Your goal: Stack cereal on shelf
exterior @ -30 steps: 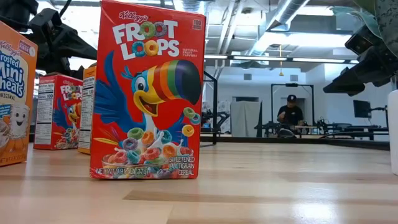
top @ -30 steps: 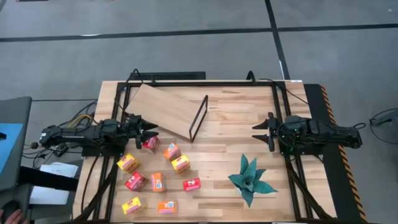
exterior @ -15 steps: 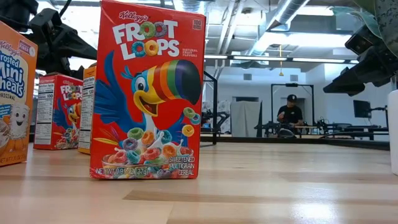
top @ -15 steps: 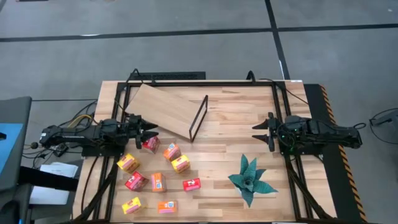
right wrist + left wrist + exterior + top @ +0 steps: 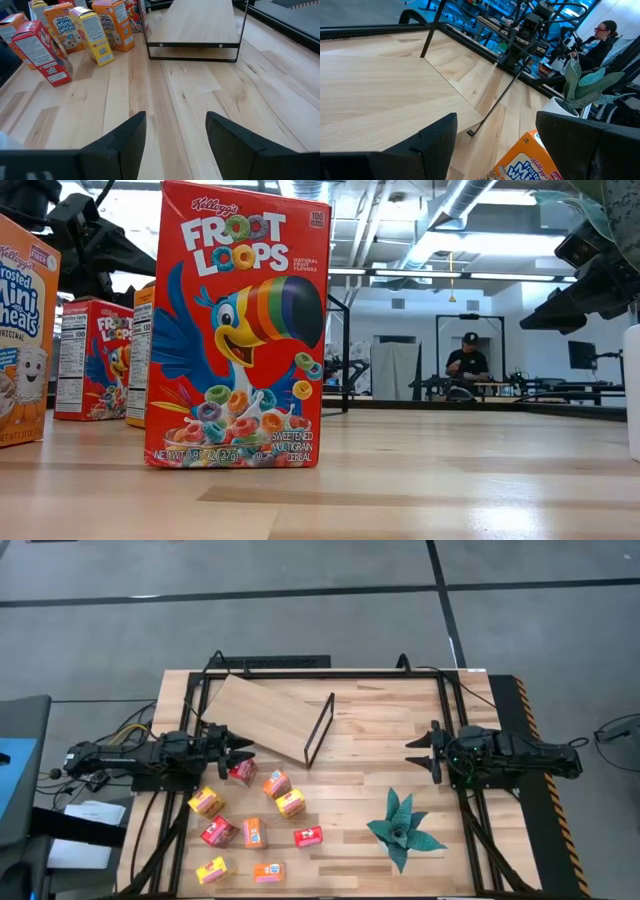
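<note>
Several small cereal boxes (image 5: 252,825) in red, orange and yellow stand upright on their bases on the table's near left part; a red Froot Loops box (image 5: 238,330) fills the low view. The shelf (image 5: 265,710), a light-brown board with a thin black frame (image 5: 318,728) at its right end, lies on the far left part. My left gripper (image 5: 240,752) is open, level over the table between the shelf and a red box (image 5: 242,771), touching nothing; an orange box (image 5: 527,160) shows beyond its fingers. My right gripper (image 5: 418,753) is open at the table's right, pointing left.
A green plant (image 5: 402,828) in a white pot stands on the table's near right part. Bare wood lies between the shelf frame and my right gripper. A black metal frame (image 5: 330,672) runs around the table. People sit in the room beyond the table (image 5: 465,360).
</note>
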Controlling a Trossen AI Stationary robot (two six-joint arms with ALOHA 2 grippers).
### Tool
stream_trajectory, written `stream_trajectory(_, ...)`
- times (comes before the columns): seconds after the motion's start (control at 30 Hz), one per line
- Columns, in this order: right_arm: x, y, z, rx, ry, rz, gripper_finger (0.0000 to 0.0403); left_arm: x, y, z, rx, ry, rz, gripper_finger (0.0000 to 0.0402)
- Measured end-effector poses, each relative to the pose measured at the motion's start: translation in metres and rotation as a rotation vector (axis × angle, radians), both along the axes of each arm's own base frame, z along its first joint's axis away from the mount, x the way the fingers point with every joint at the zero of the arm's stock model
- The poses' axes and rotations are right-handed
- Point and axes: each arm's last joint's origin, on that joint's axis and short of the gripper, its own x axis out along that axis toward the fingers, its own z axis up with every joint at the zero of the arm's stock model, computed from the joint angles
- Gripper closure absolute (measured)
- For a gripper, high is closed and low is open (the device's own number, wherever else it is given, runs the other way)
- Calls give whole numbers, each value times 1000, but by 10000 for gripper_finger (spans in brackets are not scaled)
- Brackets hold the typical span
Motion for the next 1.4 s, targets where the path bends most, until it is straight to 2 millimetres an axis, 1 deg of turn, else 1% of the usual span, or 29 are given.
stream_trajectory(0.73, 0, 0, 0, 0, 0, 0, 171, 0, 0, 0, -10, -2, 1, 141)
stream_trajectory(0.93, 0, 0, 0, -19, 7, 3, 171, 0, 1, 0, -8, -6, 31, 141)
stream_trajectory(1.03, -1, -3, -2, -56, 31, -60, 171, 0, 1, 0, -9, -7, 27, 141)
stream_trajectory(1.27, -1, -4, -1, -62, 25, -91, 171, 0, 1, 1, -115, -32, 32, 141)
stream_trajectory(1.4, -2, -6, -1, -77, 27, -144, 171, 0, 1, 0, -202, -51, 31, 141)
